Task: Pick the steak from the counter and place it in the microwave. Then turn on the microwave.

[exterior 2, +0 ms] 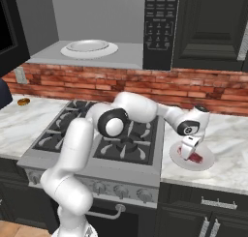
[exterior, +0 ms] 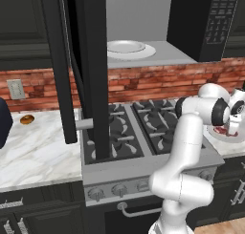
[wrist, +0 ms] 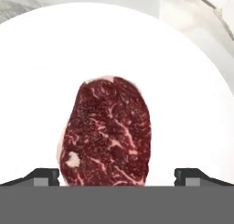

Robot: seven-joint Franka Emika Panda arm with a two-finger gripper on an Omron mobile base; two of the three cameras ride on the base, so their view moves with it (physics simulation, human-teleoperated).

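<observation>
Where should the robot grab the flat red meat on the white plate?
Probably from straight above, pinching across the steak at its narrower middle, one side edge for each finger. It lies flat on the plate, longer one way than the other, and the open gripper already straddles it there, so going straight down should fit.

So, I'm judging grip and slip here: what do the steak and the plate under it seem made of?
The steak looks like raw meat: dark red, soft-looking, with pale marbled fat streaks. The plate looks like white glazed ceramic, smooth and even, though plastic can't be ruled out. The counter looks like polished marble, white with grey veins.
</observation>
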